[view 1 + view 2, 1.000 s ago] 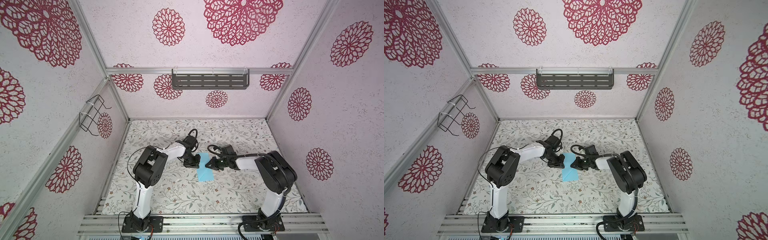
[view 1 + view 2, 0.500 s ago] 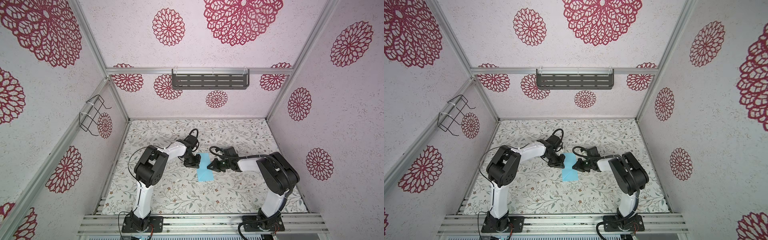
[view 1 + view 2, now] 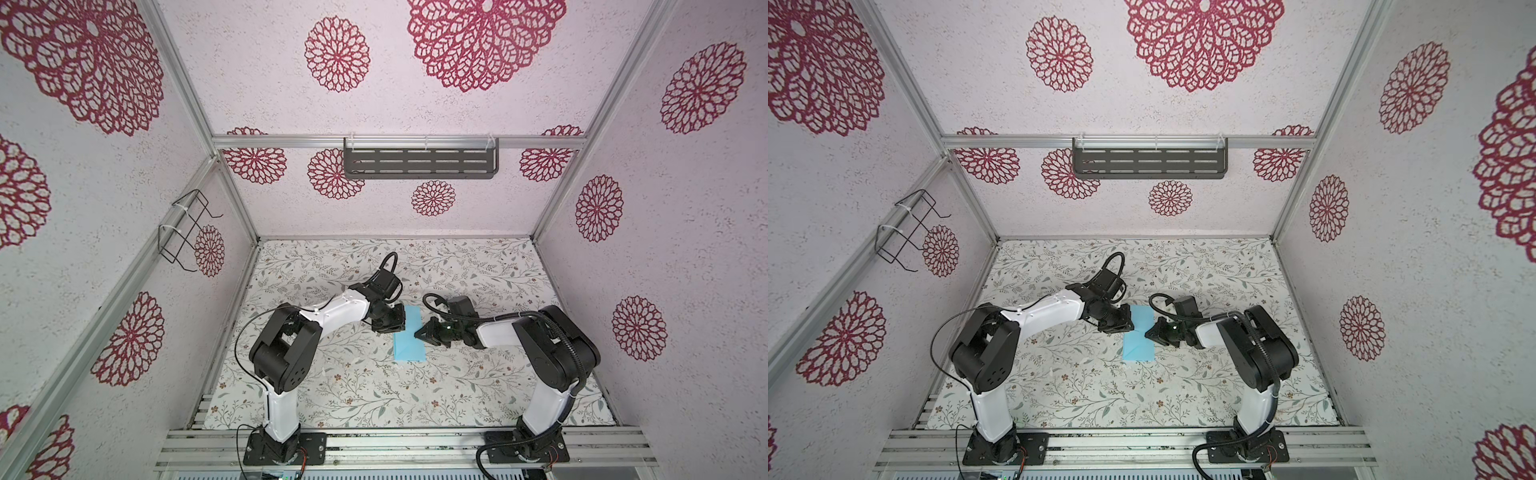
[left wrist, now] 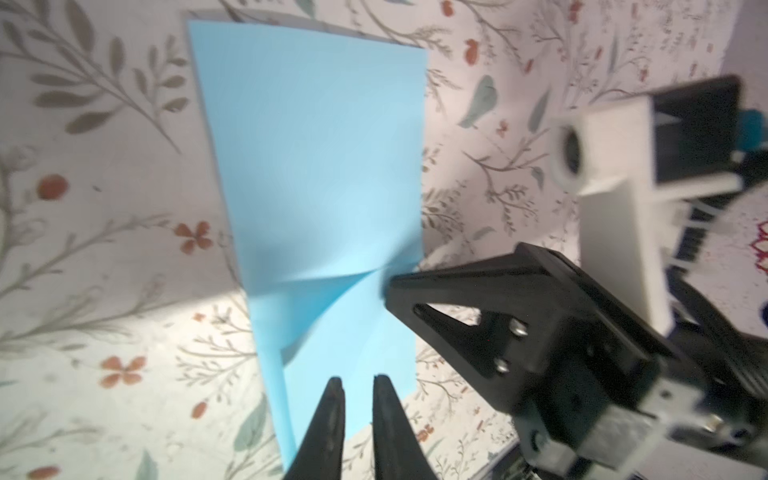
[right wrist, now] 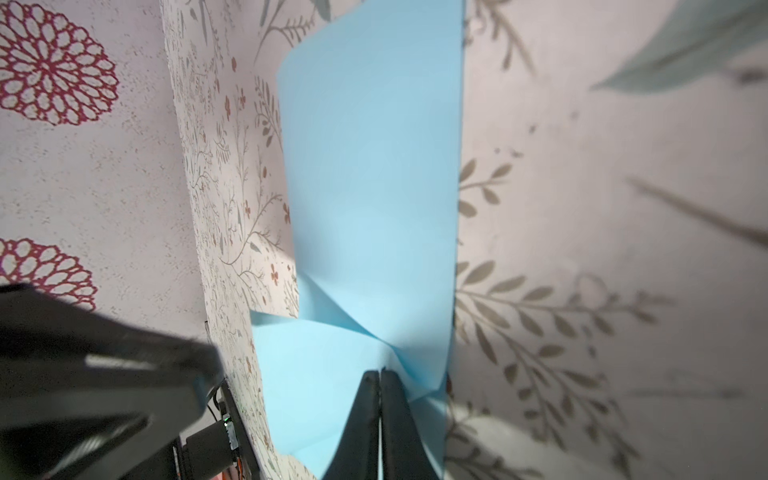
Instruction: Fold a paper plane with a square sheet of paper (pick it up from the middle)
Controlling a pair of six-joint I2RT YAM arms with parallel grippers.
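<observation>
Vs a second ago: left gripper [image 4: 355, 384] has cracked from shut to a narrow gap, with nothing between the jaws. Right gripper [image 5: 380, 374] is unchanged, jaws pressed together. Both arms and the sheet of paper [image 3: 409, 345] sit where they were.

The paper is folded into a long light-blue strip, flat on the table [image 3: 332, 395] mid-cell, with a diagonal crease across it near the grippers. Left gripper is over the strip's left edge, tips pointing down at it. Right gripper's tip touches the right edge at the crease; can't tell if it's pinching or just pressing.

Both arms are low, forearms reaching toward centre, grippers almost facing each other across the strip.
</observation>
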